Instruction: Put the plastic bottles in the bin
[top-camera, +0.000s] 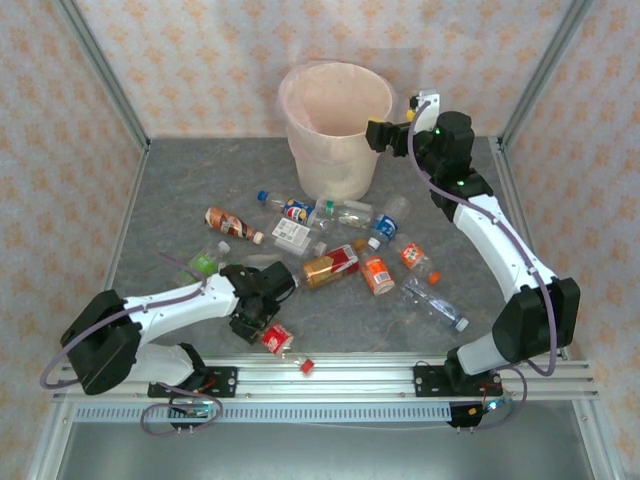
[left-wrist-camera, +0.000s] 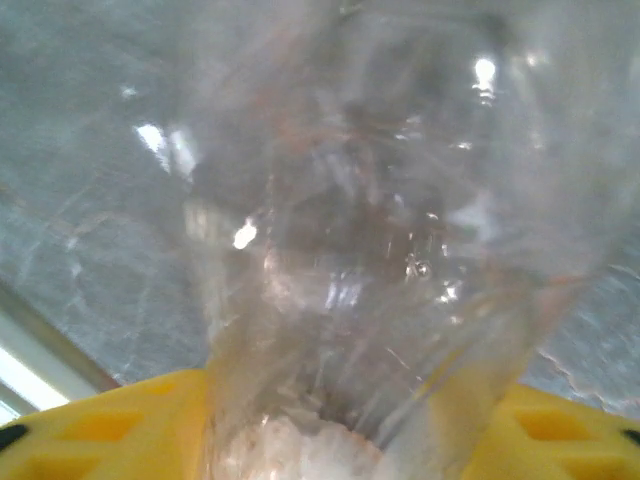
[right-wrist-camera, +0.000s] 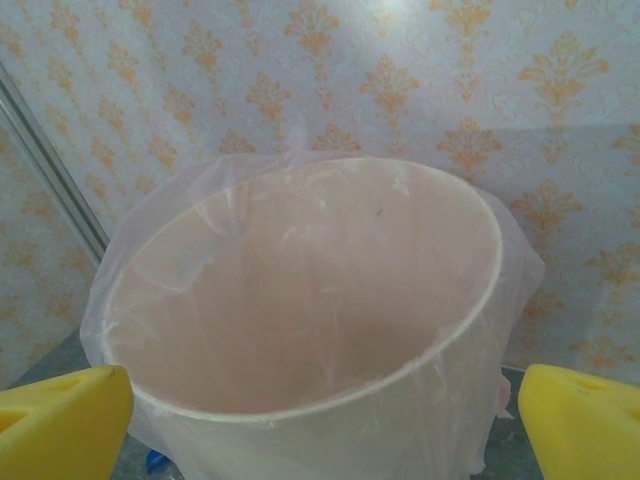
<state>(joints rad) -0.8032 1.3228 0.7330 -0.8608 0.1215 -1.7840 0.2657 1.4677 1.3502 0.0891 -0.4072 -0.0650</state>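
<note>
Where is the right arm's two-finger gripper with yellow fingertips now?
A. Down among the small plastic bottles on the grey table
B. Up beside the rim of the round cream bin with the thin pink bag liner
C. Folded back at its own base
B: the right gripper hangs open beside the rim of the cream bin, and its wrist camera looks down into the bin's mouth.

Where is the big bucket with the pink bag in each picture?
Top external: the bin stands at the back middle of the table, behind the scattered bottles.
Right wrist: the bin sits in the centre, its open mouth towards the camera.
Left wrist: this camera looks closely at a clear bottle.
Shared landmark: the grey table, under both bin and bottle.
</note>
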